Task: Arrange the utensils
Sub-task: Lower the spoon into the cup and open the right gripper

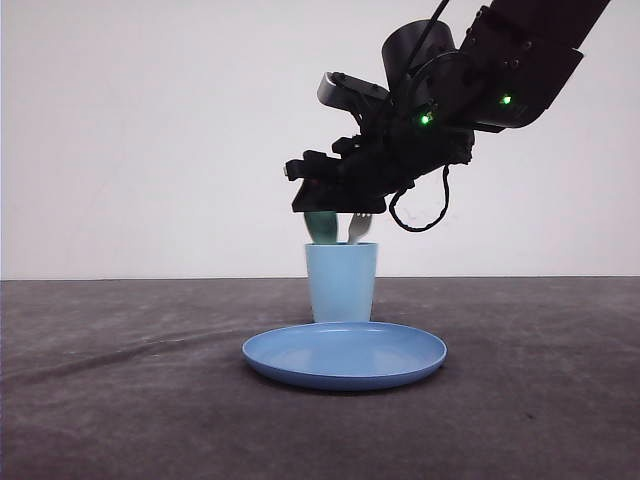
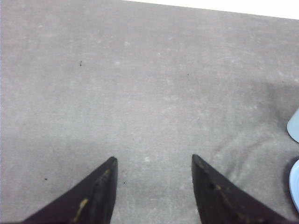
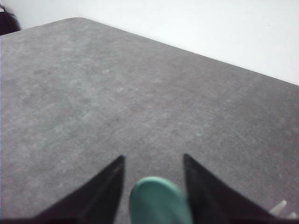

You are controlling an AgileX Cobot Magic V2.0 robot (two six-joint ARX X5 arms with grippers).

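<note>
In the front view a light blue cup (image 1: 342, 282) stands behind a round blue plate (image 1: 345, 354). The mint-green spoon (image 1: 322, 226) and the white fork (image 1: 360, 227) stand in the cup, heads up. My right gripper (image 1: 302, 190) hovers just over the cup. Seen from the right wrist, that gripper (image 3: 154, 158) is open; the spoon's bowl (image 3: 159, 201) sits between the fingers with a gap on each side, and the fork's tines (image 3: 280, 208) peek in at the edge. My left gripper (image 2: 154, 159) is open over bare table with nothing between its fingers.
The dark grey table (image 1: 120, 380) spreads wide on both sides of the plate. A white wall stands behind it. In the left wrist view, slivers of the cup (image 2: 295, 126) and the plate (image 2: 295, 185) show at the edge.
</note>
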